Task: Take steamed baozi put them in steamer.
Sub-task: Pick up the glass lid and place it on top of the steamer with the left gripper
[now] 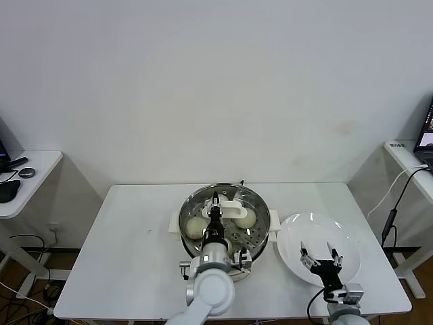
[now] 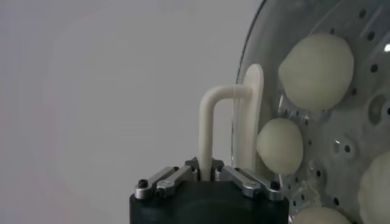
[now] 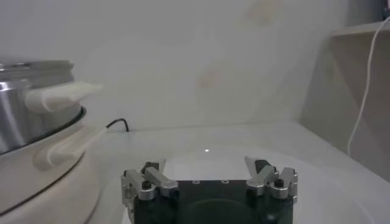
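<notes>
— Where is the left gripper (image 2: 206,173)?

— Over the steamer (image 1: 191,204), its fingers clenched on the white loop handle (image 2: 214,112) of the glass lid (image 2: 248,115), which lies flat above the tray.

— And the steamed baozi (image 1: 195,227)?

— All inside the steamer, on the perforated tray. The head view shows two clearly, one on each side of the arm; the left wrist view shows four, though the lower ones are cut off at the frame edge, so I'm less sure of those.

— The right gripper (image 1: 321,258)?

— Hanging over the white plate (image 1: 298,233) just beside the steamer, on the white table (image 1: 135,237). Its fingers are spread wide, grasping nothing.
</notes>
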Action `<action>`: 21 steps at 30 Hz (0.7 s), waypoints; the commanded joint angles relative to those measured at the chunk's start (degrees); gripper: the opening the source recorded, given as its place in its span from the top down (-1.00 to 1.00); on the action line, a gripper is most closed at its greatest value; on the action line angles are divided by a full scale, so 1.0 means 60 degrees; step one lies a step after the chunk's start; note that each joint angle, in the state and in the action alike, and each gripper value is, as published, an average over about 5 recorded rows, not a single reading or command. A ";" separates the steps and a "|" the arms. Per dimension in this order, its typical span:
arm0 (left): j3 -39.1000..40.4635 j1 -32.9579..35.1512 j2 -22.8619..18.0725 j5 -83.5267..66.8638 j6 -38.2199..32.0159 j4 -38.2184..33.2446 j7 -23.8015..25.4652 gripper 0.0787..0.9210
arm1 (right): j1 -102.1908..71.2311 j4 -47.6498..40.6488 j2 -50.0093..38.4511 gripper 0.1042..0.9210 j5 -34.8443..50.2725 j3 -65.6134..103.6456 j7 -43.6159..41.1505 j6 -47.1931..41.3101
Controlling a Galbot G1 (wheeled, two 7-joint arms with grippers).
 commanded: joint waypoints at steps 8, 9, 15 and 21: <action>-0.0075 0.0192 0.0048 -0.0448 -0.0203 -0.0255 -0.0202 0.77 | -0.0002 0.0039 0.0003 -0.76 -0.0005 0.0001 0.0002 -0.0009; -0.0100 0.0284 0.0075 -0.0473 -0.0255 -0.0406 -0.0131 0.76 | -0.0001 0.0044 0.0004 -0.76 -0.0005 0.0001 0.0007 -0.0015; -0.0049 0.0963 0.0437 -0.0528 -0.0375 -0.1670 0.0406 0.44 | 0.0000 0.0055 -0.0001 -0.76 -0.0039 -0.0011 0.0023 -0.0043; 0.0104 0.1643 0.0865 -0.0736 -0.0322 -0.3145 0.0680 0.03 | 0.0022 0.0098 0.0043 -0.76 -0.0091 -0.0087 0.0127 -0.0084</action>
